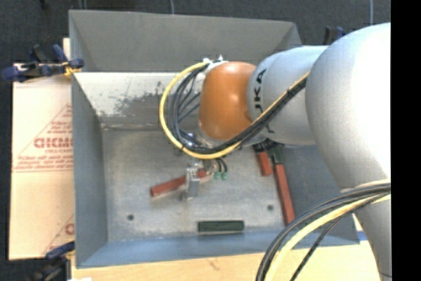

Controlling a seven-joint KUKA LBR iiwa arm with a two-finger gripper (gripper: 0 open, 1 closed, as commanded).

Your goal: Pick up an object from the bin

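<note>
Against the scuffed grey bin's (87, 168) front wall lies a flat, dark green rectangular bar (220, 226). At mid-floor, the metal end effector (191, 186) sits at the right end of a flat reddish-brown strip (164, 189); whether it is wide or narrow, I cannot tell. A short and a long red-orange bar lie to the right. The glossy white arm (342, 95) reads "UKA".

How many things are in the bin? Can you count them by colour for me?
Reddish-brown: 1, a flat strip in the middle of the bin floor, right by the hand.
Dark: 1, a rectangular bar near the front wall.
Orange-red: 2, a short bar and a long bar on the right, partly under the arm.
Total: at least 4
</note>
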